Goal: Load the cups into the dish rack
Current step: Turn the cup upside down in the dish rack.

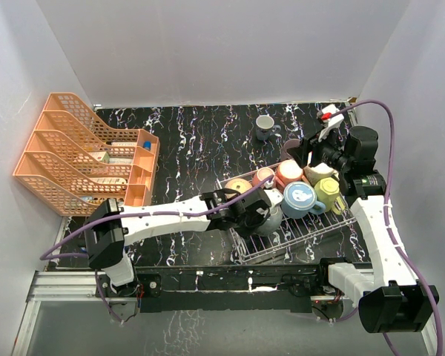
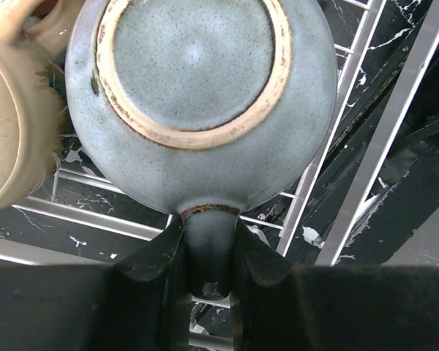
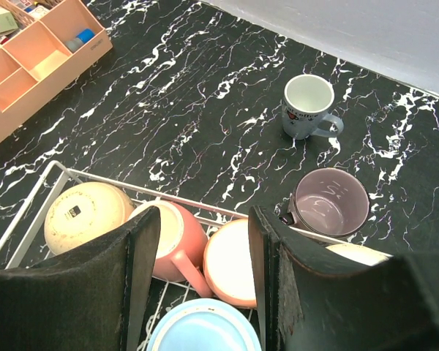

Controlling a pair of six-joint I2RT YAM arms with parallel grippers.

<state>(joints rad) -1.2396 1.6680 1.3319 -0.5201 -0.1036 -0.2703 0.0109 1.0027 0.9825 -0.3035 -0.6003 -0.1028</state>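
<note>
Stretching rightward, left pincer (image 2: 208,245) clamps grey-teal mug (image 2: 197,95).

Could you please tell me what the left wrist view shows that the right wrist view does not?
Only the left wrist view: the left claw shut on the handle of the upturned grey-teal mug. Only the right wrist view: the open right claw, the small grey mug upright on the table, the mauve mug, the orange organizer. Both: the dish rack and the marbled table.

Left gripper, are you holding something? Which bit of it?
The left gripper pinches the blue-grey mug by its handle.
</note>
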